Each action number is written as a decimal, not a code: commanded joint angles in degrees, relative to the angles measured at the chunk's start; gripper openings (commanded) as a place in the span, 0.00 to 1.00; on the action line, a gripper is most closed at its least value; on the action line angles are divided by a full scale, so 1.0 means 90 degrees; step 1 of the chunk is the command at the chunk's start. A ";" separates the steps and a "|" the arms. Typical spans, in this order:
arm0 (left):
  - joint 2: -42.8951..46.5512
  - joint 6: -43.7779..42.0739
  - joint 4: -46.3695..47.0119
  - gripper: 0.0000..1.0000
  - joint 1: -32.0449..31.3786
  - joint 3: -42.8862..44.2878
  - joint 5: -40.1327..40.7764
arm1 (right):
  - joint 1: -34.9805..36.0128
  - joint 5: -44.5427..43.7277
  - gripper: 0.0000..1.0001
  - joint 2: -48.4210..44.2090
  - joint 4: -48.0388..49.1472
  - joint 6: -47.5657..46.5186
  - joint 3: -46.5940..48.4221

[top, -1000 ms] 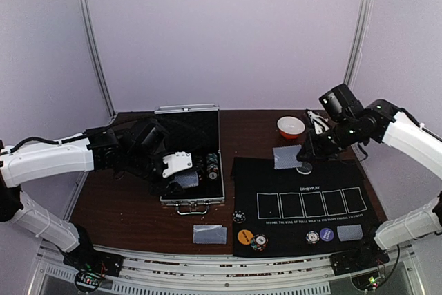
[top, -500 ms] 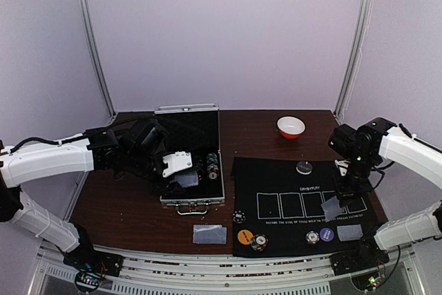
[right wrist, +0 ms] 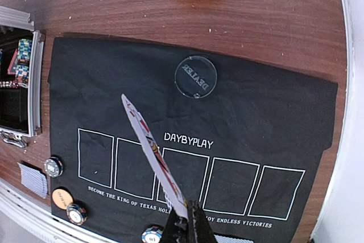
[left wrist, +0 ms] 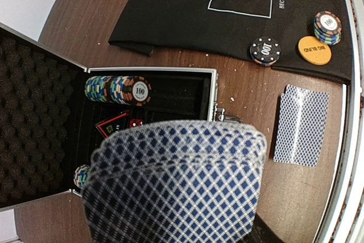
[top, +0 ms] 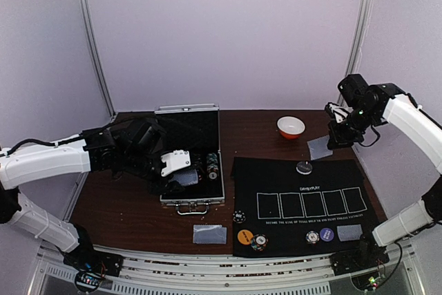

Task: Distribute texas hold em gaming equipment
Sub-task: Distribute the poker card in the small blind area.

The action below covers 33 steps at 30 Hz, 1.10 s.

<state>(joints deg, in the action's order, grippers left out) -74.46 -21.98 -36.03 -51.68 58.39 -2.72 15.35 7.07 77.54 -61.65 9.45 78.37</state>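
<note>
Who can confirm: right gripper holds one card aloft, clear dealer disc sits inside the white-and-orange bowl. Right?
Not quite. The right gripper does hold a card aloft, but the clear dealer disc lies on the black mat near its far edge, apart from the bowl. The right wrist view shows it.

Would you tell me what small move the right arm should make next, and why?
Probably lower the card toward the table and release it: the right end effector holds it pinched in the air near the far right corner of the mat, while a card pile already lies at the front edge.
</note>
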 commanded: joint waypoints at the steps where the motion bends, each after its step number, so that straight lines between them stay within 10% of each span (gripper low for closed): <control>1: 0.0186 -0.0016 0.0233 0.52 0.0048 -0.0052 0.0055 | -0.0303 0.0597 0.00 -0.0294 -0.0254 0.0121 -0.0009; 14: -0.0028 -0.0077 0.0312 0.52 0.0052 0.0038 -0.0041 | -0.0485 0.0792 0.00 -0.1699 -0.1815 0.1646 -0.2907; 33: -0.0013 -0.0087 0.0332 0.52 0.0053 -0.0015 -0.0010 | -0.0146 -0.0491 0.00 -0.1060 -0.1827 0.1773 -0.2715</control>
<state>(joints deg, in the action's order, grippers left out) -74.46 -22.09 -35.66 -51.68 57.60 -2.59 13.08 5.39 67.44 -76.77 24.49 52.99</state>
